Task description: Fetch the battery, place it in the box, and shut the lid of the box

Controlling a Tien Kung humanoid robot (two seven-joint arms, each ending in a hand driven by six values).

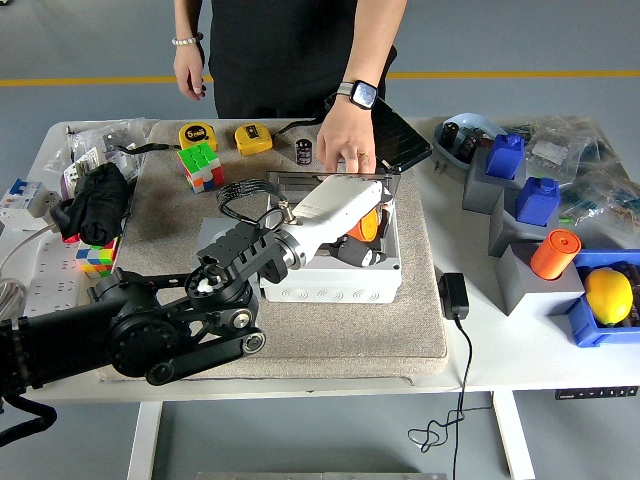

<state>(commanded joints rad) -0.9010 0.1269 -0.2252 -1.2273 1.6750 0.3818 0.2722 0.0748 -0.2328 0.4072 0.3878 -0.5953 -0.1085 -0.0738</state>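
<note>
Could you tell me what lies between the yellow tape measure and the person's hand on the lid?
In the head view, a small black cylinder stands between the tape measure and the person's hand.

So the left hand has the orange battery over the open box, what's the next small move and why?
Probably lower a little and let go. The left hand holds the orange battery inside the rim of the grey box, and a person's hand props the clear lid open behind it.
</note>
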